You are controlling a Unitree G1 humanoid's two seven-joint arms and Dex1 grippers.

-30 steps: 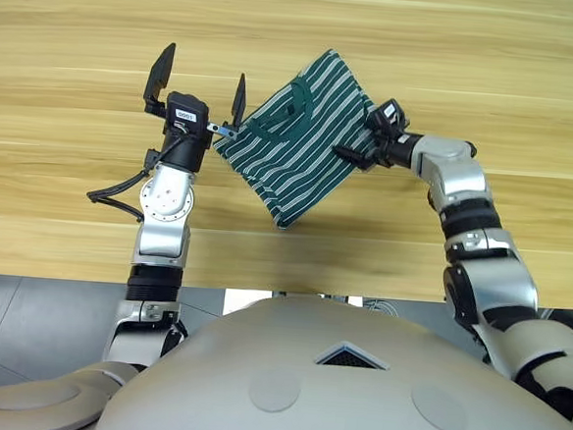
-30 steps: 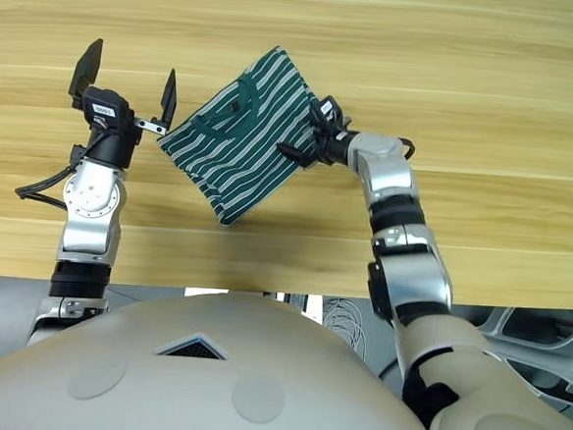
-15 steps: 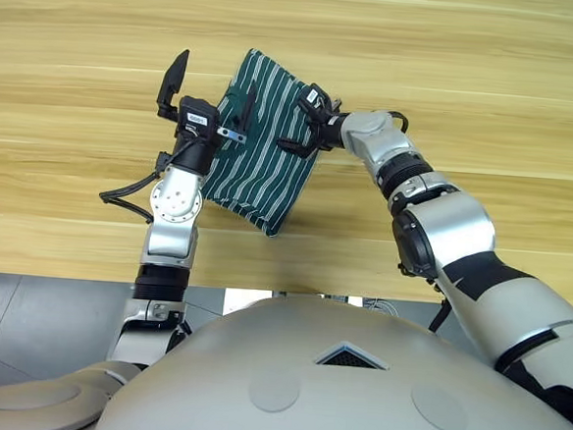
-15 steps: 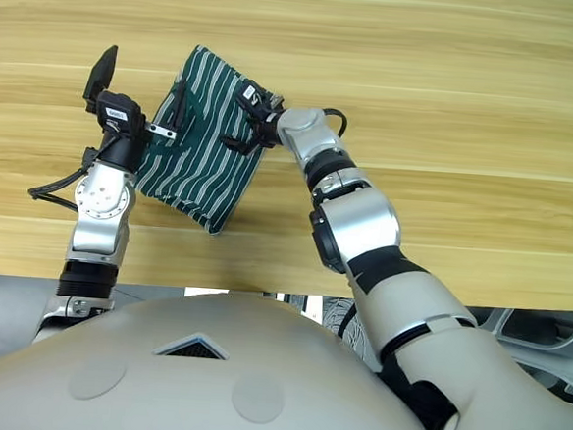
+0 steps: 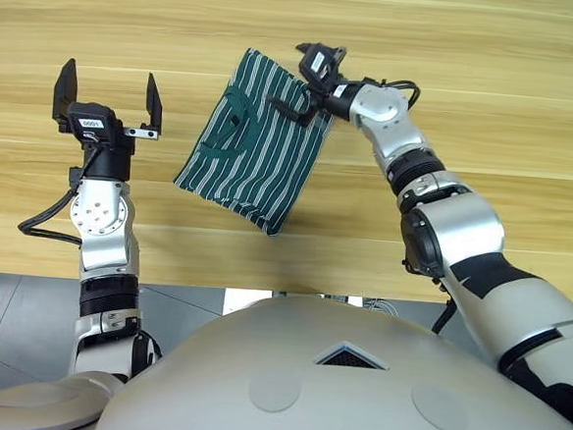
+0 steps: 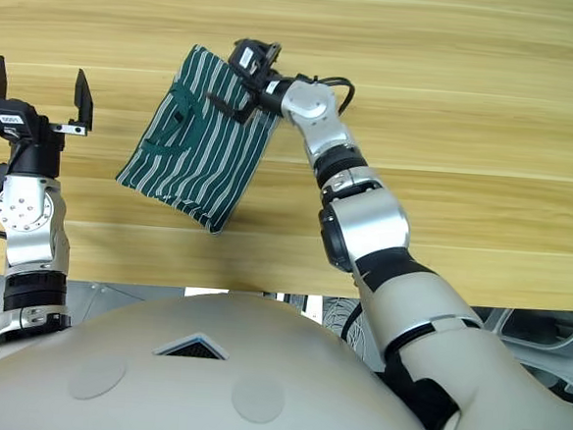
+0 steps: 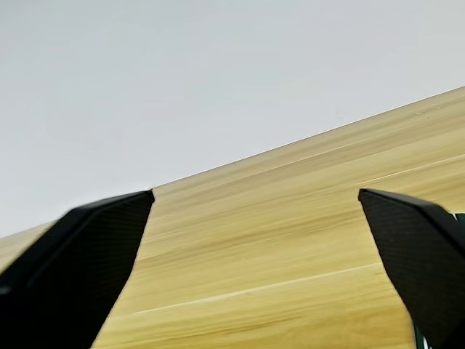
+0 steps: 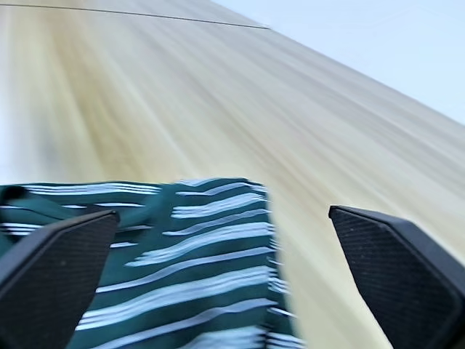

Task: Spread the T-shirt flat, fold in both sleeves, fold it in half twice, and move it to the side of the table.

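Pulling back since a moment ago, the left gripper [image 5: 108,99] is now hanging well clear of the cloth, fingers spread wide and holding nothing. The folded T-shirt [image 5: 252,149] is lying flat on the desk [image 5: 475,51], off to that gripper's side. The right gripper [image 5: 303,83] is hovering over the shirt's far corner, also parted and empty, with the striped edge just beneath it. I'd say it should be lifting straight up, so no finger is dragging the folds open.

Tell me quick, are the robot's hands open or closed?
Left gripper: open, empty.
Right gripper: open, above the T-shirt.
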